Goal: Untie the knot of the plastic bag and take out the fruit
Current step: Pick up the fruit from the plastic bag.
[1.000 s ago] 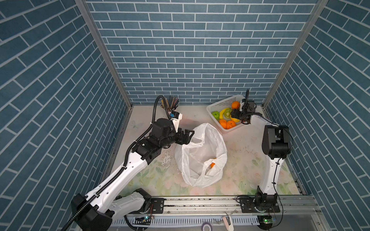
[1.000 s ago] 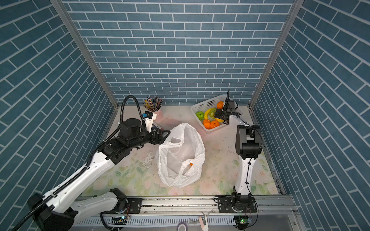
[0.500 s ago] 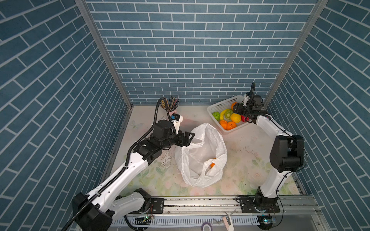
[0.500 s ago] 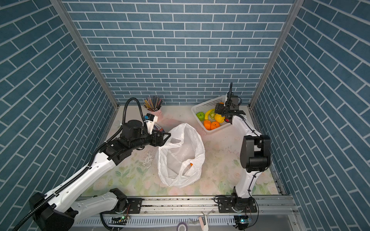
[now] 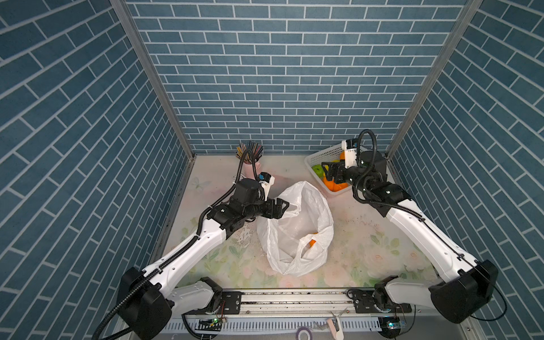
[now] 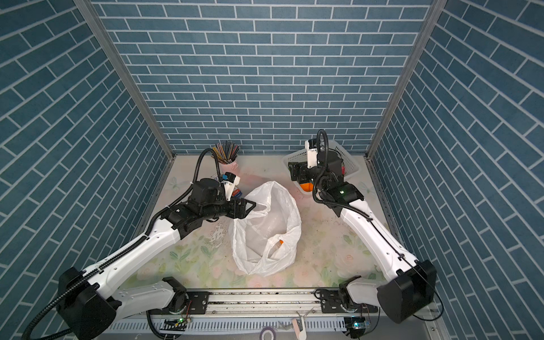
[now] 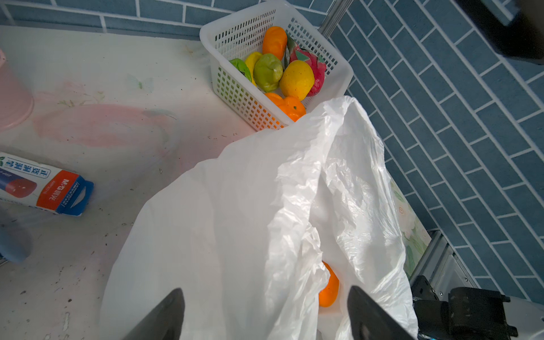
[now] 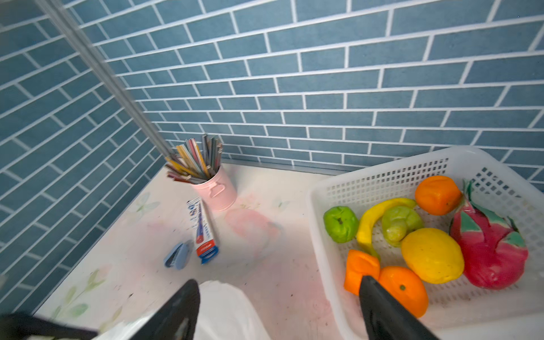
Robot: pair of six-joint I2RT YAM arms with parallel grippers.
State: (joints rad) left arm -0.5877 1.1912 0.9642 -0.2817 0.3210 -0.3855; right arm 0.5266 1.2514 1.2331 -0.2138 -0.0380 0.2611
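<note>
You see the whole plastic bag (image 5: pixel 312 206) only in both top views, just below the middle of the frame on the flowered table (image 5: pixel 371 235). It is thin, crinkled and milky white, its mouth gapes upward, and its handle loops hang loose at its lower part. In those views the right arm covers most of the white basket (image 5: pixel 322 156) in the far right corner, so only the wrist views give you its load. The right wrist view shows three oranges, two green fruits, a yellow round one (image 8: pixel 431 254), a pink dragon fruit (image 8: pixel 488 250) and a banana (image 8: pixel 379 215) lying inside it. One more piece of the fruit, an orange (image 7: pixel 329 290), sits deep inside the bag. The left wrist view shows it plainly past a fold of film (in a top view the orange (image 6: pixel 280 242) is only a small patch beside a handle loop). Your left gripper (image 5: pixel 283 206) is at the bag's upper left rim, jaws spread wide, with film lying between the fingers (image 7: pixel 170 306) and not pinched. Your right gripper (image 5: pixel 324 172) hangs over the basket's left part, jaws also spread and holding nothing. The right wrist view also shows a pink cup of pencils (image 8: pixel 216 191), with a red-and-blue carton (image 8: pixel 203 232) and a small blue object (image 8: pixel 176 254) near it. From above, the left arm mostly hides these last two.
</note>
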